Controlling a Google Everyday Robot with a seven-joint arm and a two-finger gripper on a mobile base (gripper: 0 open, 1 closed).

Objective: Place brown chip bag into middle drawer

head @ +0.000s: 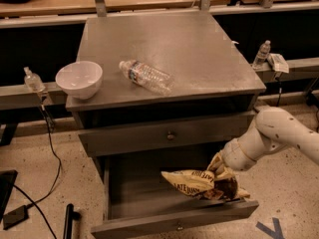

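Observation:
The pale yellow chip bag (pixel 197 183), crinkled with a brown patch and dark lettering, hangs lengthwise inside the pulled-out middle drawer (pixel 149 203), at its right front corner. My gripper (pixel 220 176) at the end of the white arm (pixel 271 133) reaches in from the right and is shut on the bag's right end. The bag's left end sticks out toward the drawer's middle, above the drawer floor. The bag hides most of the fingers.
The knobbed drawer above (pixel 170 135) is shut. A white bowl (pixel 79 78) and a clear plastic bottle (pixel 146 76) lie on the cabinet top (pixel 199 54). Cables and a black post (pixel 68 220) are on the floor at left.

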